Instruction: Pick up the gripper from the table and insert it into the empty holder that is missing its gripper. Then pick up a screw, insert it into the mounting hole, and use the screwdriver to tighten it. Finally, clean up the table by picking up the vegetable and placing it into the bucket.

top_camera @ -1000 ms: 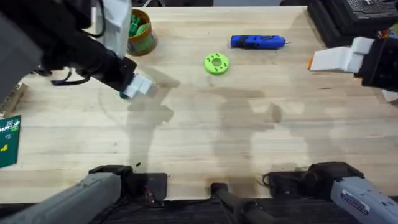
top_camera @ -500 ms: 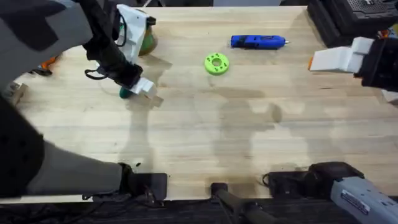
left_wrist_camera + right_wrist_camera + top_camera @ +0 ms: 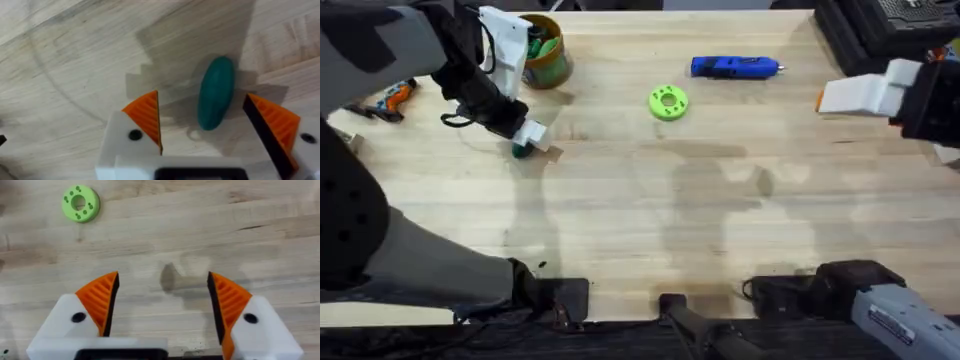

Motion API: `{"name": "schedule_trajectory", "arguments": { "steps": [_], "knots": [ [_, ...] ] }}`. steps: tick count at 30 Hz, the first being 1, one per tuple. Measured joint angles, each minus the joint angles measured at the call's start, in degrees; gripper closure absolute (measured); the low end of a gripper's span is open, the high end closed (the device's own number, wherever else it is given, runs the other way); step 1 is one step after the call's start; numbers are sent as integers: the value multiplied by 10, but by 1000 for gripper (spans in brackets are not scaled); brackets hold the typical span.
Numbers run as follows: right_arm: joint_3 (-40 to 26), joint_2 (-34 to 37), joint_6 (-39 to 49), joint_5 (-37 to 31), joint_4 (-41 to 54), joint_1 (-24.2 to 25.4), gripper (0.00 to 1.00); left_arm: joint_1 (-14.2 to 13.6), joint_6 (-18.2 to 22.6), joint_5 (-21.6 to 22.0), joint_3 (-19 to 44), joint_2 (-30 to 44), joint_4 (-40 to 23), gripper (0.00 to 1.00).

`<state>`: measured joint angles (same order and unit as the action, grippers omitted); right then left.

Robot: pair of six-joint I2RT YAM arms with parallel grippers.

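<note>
The vegetable [image 3: 522,150] is a dark green oval lying on the table at the far left. In the left wrist view the vegetable [image 3: 216,92] lies between the orange pads. My left gripper [image 3: 530,138] [image 3: 207,125] is open, low over it, one finger on each side. The bucket [image 3: 558,62] stands just beyond, with green items inside. The blue screwdriver [image 3: 735,67] lies at the far middle. My right gripper [image 3: 830,97] [image 3: 162,302] hangs open over bare table at the right edge. The loose gripper piece, the holder and the screw are out of view.
A lime-green round disc [image 3: 667,102] [image 3: 80,202] lies near the screwdriver. Orange-handled scissors [image 3: 385,97] rest at the far left edge. Black equipment [image 3: 890,30] fills the far right corner.
My left arm has swung and its gripper has shifted a little left, settling around the vegetable, which has stayed in place. The right arm has not moved.
</note>
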<state>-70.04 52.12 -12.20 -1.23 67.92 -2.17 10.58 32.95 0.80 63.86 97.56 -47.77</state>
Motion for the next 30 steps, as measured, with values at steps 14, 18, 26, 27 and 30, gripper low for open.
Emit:
{"name": "schedule_trajectory", "arguments": {
  "steps": [14,18,26,27,30],
  "knots": [
    [0,0,-2,0,0,0,45,1,15,-27,4,29,0,352],
    [0,0,-2,0,0,0,45,1,18,-24,6,27,4,950],
    [0,0,-2,0,0,0,45,1,9,-47,38,32,-7,980],
    [0,0,-2,0,0,0,45,1,9,-61,53,32,-9,980],
    [0,0,-2,0,0,0,45,1,8,-109,109,32,-8,980]
  ]
}}
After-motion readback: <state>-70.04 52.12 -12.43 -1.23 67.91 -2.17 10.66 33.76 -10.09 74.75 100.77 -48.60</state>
